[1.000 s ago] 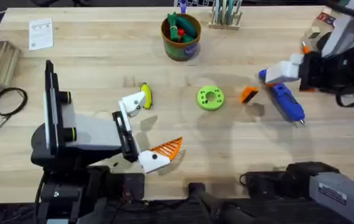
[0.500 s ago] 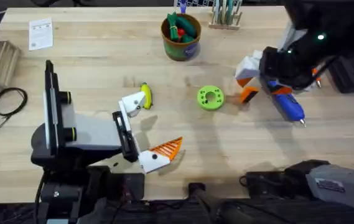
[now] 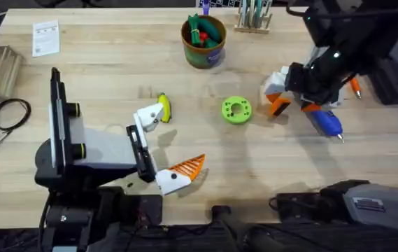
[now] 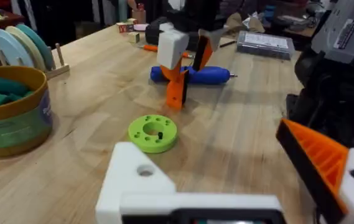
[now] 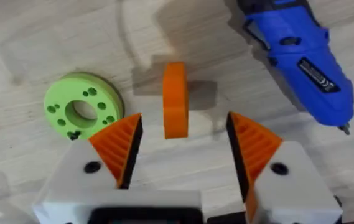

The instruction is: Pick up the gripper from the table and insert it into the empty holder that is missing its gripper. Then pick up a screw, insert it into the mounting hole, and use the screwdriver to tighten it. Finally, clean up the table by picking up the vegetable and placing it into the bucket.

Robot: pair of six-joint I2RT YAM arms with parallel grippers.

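The right pincer, its white fingers with orange ribbed pads spread wide, hangs directly over the small orange ribbed plastic wedge lying on the wooden table, between the flat green holed disc and the bright blue pen-shaped screwdriver. The left pincer rests near the table's front, spread apart, one white finger mount bare and beside the small yellow toy vegetable. The round olive-brown bucket stands at the far side.

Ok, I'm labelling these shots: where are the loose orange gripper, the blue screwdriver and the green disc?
gripper (image 5: 175, 99): right wrist view, middle of its ribbed edge.
screwdriver (image 5: 304, 65): right wrist view, middle of the blue body.
green disc (image 3: 236, 110): overhead view, its flat top ring.
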